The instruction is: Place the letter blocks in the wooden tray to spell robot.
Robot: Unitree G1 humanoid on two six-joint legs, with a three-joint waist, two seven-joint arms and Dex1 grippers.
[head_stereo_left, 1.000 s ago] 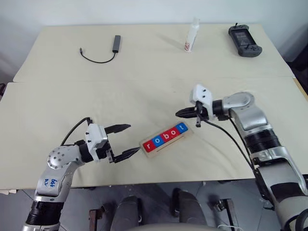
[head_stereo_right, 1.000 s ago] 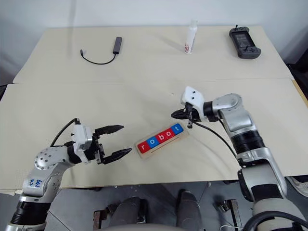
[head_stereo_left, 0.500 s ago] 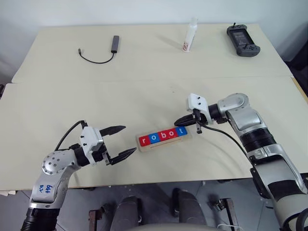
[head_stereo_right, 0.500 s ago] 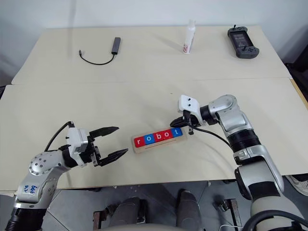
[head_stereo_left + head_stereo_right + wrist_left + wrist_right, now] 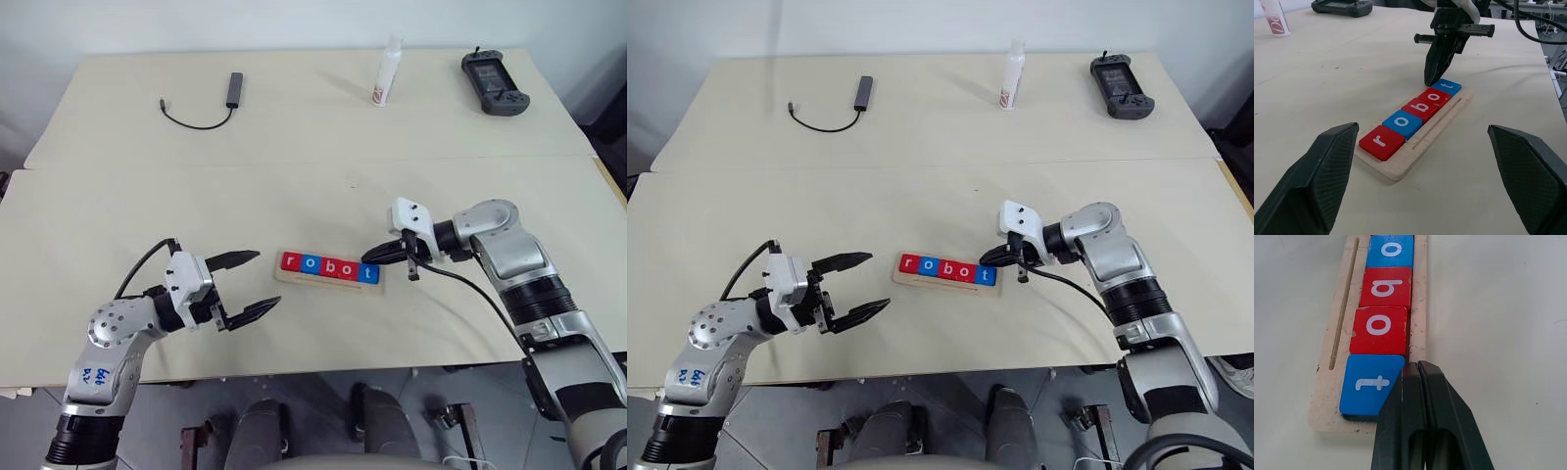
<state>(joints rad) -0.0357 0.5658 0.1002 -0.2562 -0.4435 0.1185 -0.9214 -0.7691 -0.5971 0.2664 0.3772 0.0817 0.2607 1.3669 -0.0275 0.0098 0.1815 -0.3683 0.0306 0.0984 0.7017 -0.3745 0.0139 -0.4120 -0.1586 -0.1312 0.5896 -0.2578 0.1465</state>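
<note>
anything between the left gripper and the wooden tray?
Nothing. In the left eye view only bare table separates the open left gripper from the near end of the wooden tray; the left wrist view agrees.

The wooden tray (image 5: 329,271) is swinging level beside the left claw (image 5: 248,285), its letter blocks (image 5: 329,265) still spelling robot, as the closed right claw (image 5: 372,255) is pushing at the "t" end.

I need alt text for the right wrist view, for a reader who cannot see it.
The shut right gripper points at the end of the wooden tray, over the corner of the blue t block. Beyond it follow a red o, a red b and a blue o.
</note>
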